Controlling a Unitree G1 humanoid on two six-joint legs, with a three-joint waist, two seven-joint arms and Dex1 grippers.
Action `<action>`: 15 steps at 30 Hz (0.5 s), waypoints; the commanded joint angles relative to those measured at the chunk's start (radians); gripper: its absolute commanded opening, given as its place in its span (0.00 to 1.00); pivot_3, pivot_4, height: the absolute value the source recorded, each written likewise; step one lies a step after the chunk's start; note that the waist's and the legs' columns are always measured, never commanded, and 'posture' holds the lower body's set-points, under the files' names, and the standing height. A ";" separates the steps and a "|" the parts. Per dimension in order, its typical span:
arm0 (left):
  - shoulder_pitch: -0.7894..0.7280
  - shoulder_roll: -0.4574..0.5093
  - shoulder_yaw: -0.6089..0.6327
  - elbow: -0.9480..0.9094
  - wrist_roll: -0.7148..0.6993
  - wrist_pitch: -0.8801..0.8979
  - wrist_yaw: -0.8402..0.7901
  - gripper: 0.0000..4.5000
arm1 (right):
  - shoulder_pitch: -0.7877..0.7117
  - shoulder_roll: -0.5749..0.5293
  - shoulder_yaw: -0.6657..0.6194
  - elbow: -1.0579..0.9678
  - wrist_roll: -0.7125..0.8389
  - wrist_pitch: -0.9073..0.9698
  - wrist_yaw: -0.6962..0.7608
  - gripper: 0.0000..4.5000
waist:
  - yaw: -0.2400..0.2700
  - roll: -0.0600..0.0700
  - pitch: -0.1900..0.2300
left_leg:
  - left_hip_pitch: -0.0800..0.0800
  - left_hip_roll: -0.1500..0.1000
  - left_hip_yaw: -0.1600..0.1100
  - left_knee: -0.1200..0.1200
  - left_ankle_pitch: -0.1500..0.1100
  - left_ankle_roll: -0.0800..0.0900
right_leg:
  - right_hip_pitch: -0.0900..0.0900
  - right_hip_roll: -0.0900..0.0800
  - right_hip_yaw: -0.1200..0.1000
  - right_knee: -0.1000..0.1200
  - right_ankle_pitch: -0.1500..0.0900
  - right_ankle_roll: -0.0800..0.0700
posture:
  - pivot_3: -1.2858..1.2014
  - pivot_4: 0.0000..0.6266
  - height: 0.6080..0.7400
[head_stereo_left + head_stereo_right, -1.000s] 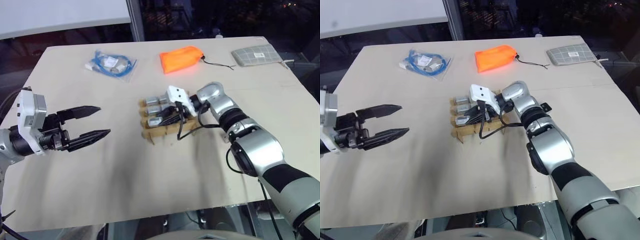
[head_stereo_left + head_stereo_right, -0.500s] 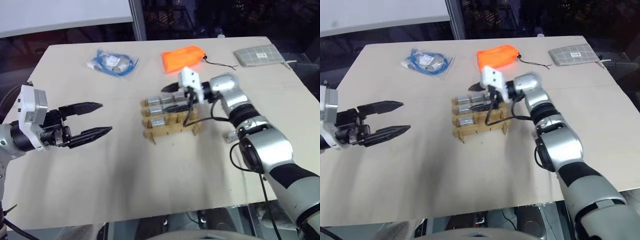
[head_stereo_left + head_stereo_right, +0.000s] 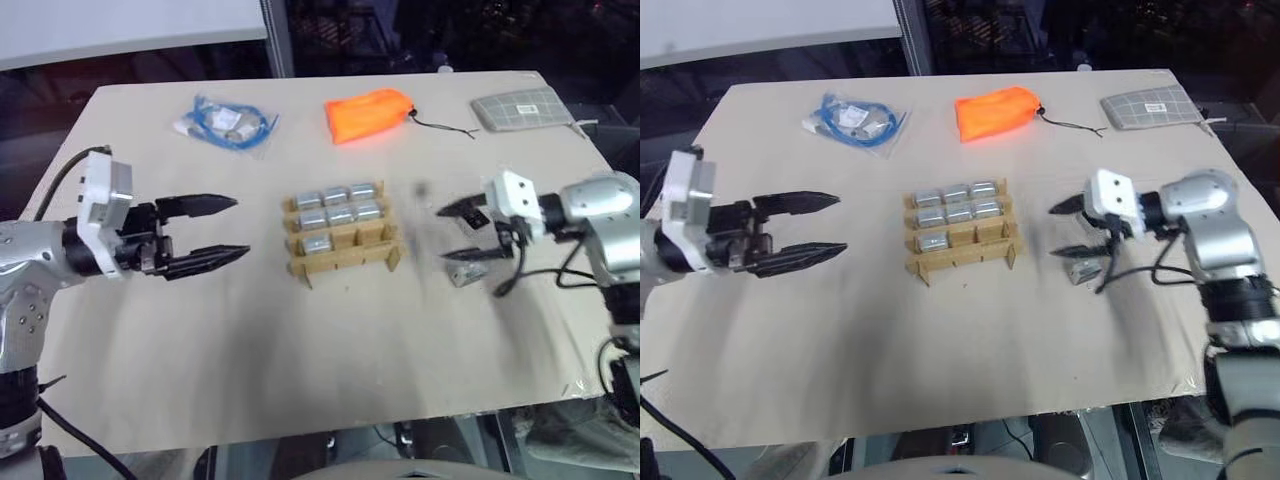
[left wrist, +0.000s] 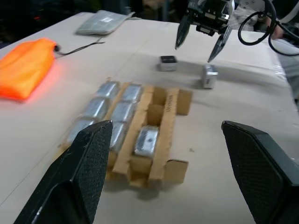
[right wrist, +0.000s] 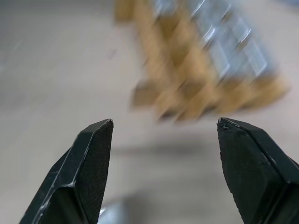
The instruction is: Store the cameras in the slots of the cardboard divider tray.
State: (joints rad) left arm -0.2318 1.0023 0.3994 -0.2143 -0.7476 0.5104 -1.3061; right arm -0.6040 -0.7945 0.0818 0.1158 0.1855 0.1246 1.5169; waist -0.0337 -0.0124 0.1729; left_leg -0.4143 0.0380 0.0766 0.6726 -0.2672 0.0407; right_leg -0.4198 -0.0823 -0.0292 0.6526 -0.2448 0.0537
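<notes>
Tray (image 3: 345, 245) mid-table (image 3: 300, 360), seven cameras (image 3: 340, 205) in its slots: three in the far row, three in the middle row, one in the near row's left slot, the other two near slots bare. Left gripper (image 3: 230, 228) left of the tray, well apart from it, fingers spread, pointing toward it. Right gripper (image 3: 450, 232) right of the tray, fingers spread. Two loose cameras (image 4: 209, 76) on the table by the right gripper, right of the tray. Cable bag (image 3: 225, 125) far left, pouch (image 3: 367, 115) behind the tray, flat pad (image 3: 525, 108) at the far right corner.
</notes>
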 commanded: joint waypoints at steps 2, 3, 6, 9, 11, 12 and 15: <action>-0.035 0.027 -0.028 -0.020 -0.012 -0.002 -0.035 0.86 | 0.020 -0.057 0.029 0.019 -0.056 -0.119 0.004 0.78 | -0.003 0.000 0.000 | 0.000 0.000 0.001 0.001 0.000 0.000 | 0.000 0.000 0.001 0.000 0.000 0.000 | 0.52 0.24 1.00; -0.037 0.032 -0.035 -0.023 -0.013 0.001 -0.046 0.86 | 0.019 -0.059 0.036 0.038 -0.065 -0.143 0.000 0.78 | -0.002 0.000 0.000 | 0.000 0.000 0.000 0.002 0.000 0.000 | 0.000 0.000 0.001 0.001 0.000 0.000 | 0.52 0.24 1.00; -0.037 0.045 -0.050 -0.031 -0.009 0.003 -0.070 0.86 | 0.009 -0.059 0.056 0.086 -0.078 -0.190 0.001 0.78 | -0.001 0.000 0.000 | 0.000 0.000 0.000 0.003 0.000 0.000 | 0.000 0.001 0.001 0.002 0.000 0.000 | 0.52 0.24 1.00; -0.042 0.045 -0.052 -0.037 -0.018 0.010 -0.072 0.86 | -0.009 -0.067 0.083 0.128 -0.099 -0.235 0.011 0.78 | 0.001 -0.001 0.000 | 0.000 0.000 0.000 0.003 0.000 0.000 | 0.000 0.001 0.001 0.002 0.000 0.000 | 0.52 0.24 1.00; -0.040 0.046 -0.056 -0.041 -0.017 0.010 -0.077 0.86 | -0.020 -0.071 0.095 0.158 -0.109 -0.262 0.017 0.78 | 0.002 -0.001 0.000 | 0.000 0.000 -0.001 0.004 0.000 0.000 | 0.000 0.001 0.001 0.002 0.000 0.000 | 0.52 0.24 1.00; -0.039 0.045 -0.057 -0.042 -0.017 0.011 -0.078 0.86 | -0.024 -0.072 0.099 0.170 -0.111 -0.272 0.017 0.78 | 0.002 -0.001 0.000 | 0.000 0.000 -0.001 0.005 0.000 0.000 | 0.000 0.001 0.001 0.003 0.000 0.000 | 0.52 0.24 1.00; -0.038 0.042 -0.060 -0.047 -0.016 0.012 -0.079 0.86 | -0.036 -0.073 0.105 0.197 -0.111 -0.291 0.020 0.78 | 0.005 -0.001 0.000 | 0.000 0.000 -0.001 0.006 0.000 0.000 | 0.001 0.001 0.001 0.004 0.000 0.000 | 0.52 0.24 1.00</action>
State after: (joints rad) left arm -0.2609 1.0311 0.3363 -0.2298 -0.7498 0.5223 -1.3788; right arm -0.6177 -0.8472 0.1901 0.3099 0.0747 -0.1398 1.5131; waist -0.0288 -0.0130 0.1734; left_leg -0.4146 0.0385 0.0754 0.6786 -0.2672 0.0407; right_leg -0.4191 -0.0810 -0.0287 0.6563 -0.2449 0.0538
